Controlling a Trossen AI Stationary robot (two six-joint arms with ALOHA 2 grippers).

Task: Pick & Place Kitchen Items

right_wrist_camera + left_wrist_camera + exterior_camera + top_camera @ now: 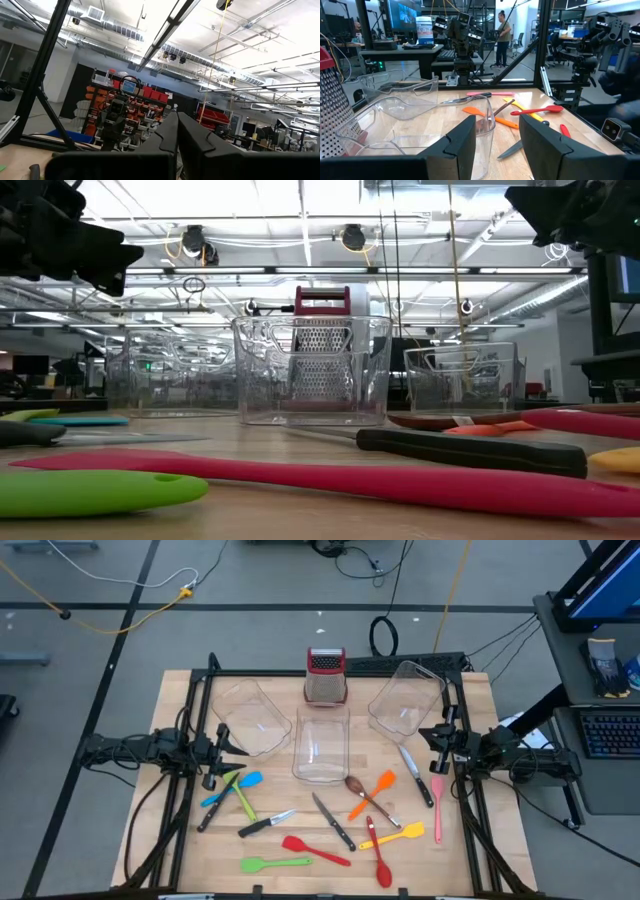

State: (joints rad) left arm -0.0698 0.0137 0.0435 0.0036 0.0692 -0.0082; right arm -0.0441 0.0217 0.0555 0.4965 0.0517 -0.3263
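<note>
Several small utensils lie flat on the wooden table: a blue spatula, a green spatula, a red spatula, an orange spatula, a yellow spatula, a pink spatula, a red spoon and black-handled knives. My left gripper hovers at the table's left side, open and empty; its fingers stand apart in the left wrist view. My right gripper hovers at the right side, shut and empty.
Three clear plastic tubs stand at the back: one at the left, one in the middle, one at the right. A steel box grater with a red top stands behind the middle tub. A black frame borders the table.
</note>
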